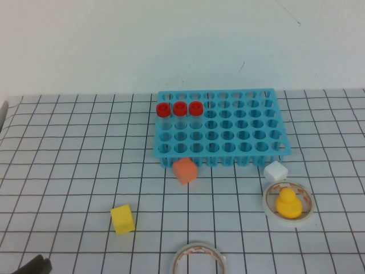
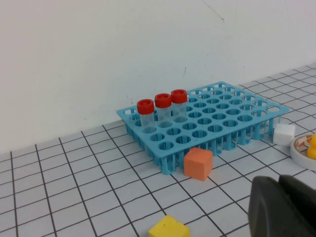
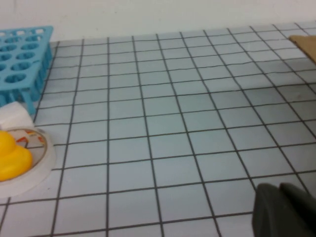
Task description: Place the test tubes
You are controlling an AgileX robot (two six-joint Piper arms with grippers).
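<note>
One white gridded table (image 1: 68,154) against a white wall holds a blue rack (image 1: 245,123). Three red-capped test tubes (image 1: 179,116) stand upright in a row near the rack's far left corner. A tape roll (image 1: 267,206), its print unreadable, rings a yellow duck (image 1: 288,204). The left gripper (image 2: 281,197) sits closed and empty at the near left edge. The right gripper (image 3: 281,202), also closed and empty, is over the grid beyond the roll.

Light is bright and flat all over, and shadows are soft: the blue plastic tube rack (image 1: 228,129) drops just a thin pale one along its near side on the white gridded tabletop (image 1: 68,171). The white wall (image 1: 114,45) is almost washed out. High view is a bit soft and grainy. Right wrist view goes bluish and dimmer, with the yellow rubber duck (image 3: 11,157) and the dark right gripper (image 3: 289,210) fuzzy up close.
</note>
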